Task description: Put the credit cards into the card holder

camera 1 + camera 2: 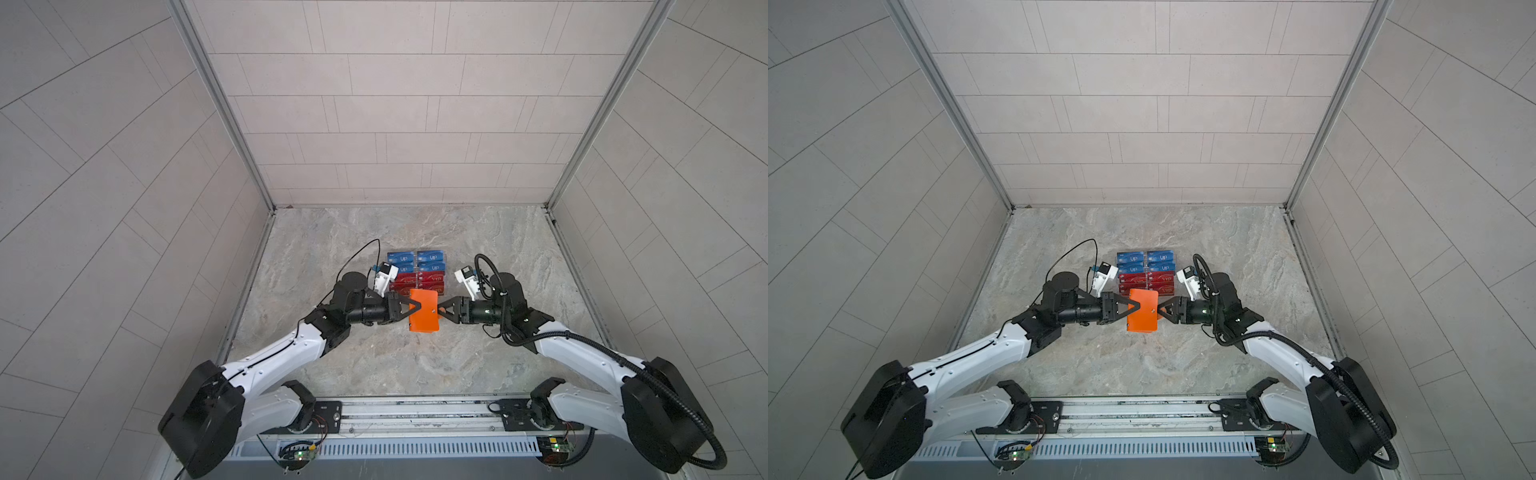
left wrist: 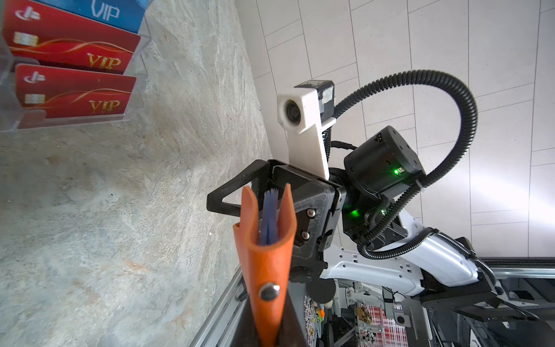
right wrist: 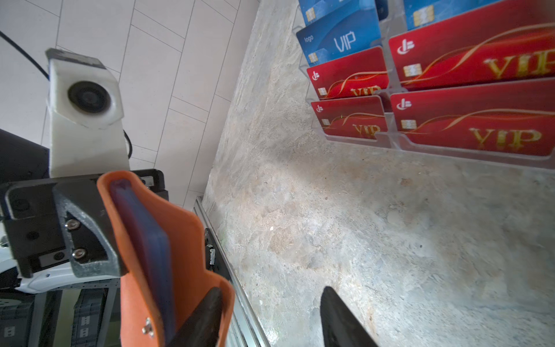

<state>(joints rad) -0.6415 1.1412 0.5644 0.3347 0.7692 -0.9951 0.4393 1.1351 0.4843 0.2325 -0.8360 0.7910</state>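
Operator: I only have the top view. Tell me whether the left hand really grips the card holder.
Observer: Yes; the left wrist view shows the left hand shut on the card holder.
Operator: Report whether it's open.
Observer: Its covers spread in a V, something blue between them.
Operator: Now the right hand.
Observer: In the right wrist view the right hand is open, one side against the holder's cover, the other clear.

Pale tiled walls (image 1: 395,104) fill the top and both sides of the frame, joined by metal corner posts (image 1: 222,104). The marbled grey-beige floor (image 1: 374,365) lies lower centre, softly lit, a metal rail (image 1: 415,411) along its bottom edge.
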